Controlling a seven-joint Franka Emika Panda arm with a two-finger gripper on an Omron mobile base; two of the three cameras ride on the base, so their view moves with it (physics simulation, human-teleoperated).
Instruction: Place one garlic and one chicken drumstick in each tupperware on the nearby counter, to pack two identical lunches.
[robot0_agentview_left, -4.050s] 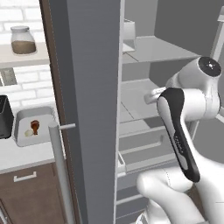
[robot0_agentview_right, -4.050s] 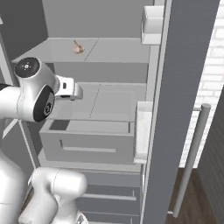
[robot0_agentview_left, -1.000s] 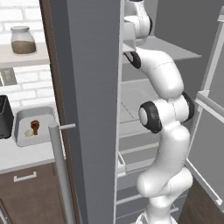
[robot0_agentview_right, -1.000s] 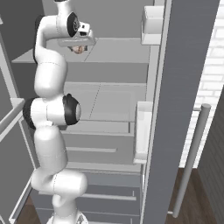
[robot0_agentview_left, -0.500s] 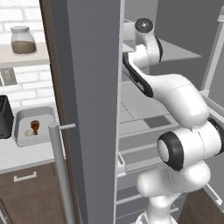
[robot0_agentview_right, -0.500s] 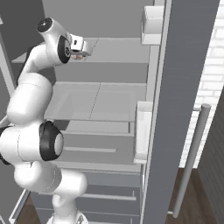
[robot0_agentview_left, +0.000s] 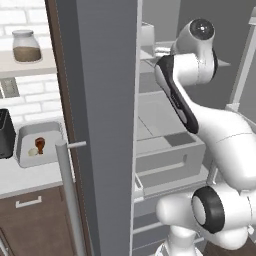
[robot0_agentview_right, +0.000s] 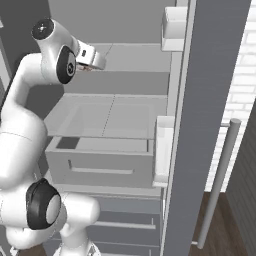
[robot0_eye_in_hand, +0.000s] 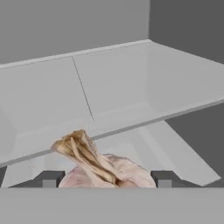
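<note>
The gripper (robot0_eye_in_hand: 104, 177) is clasping a garlic (robot0_eye_in_hand: 105, 171) between its fingertips (robot0_eye_in_hand: 49, 178); the stalk is pointing toward eleven o'clock, and that rounded bulb risks slipping free in transit.

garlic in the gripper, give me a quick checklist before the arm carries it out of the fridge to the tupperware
1. Garlic between the fingertips: ok, it sits between both tips in the hand view.
2. Gripper out of the fridge: not ok, it is by the upper shelf.
3. Tupperware on the counter has room: ok, it holds one chicken drumstick and a pale item.
4. That pale item is garlic: cannot tell, too small.
5. Second tupperware: cannot tell.
</note>
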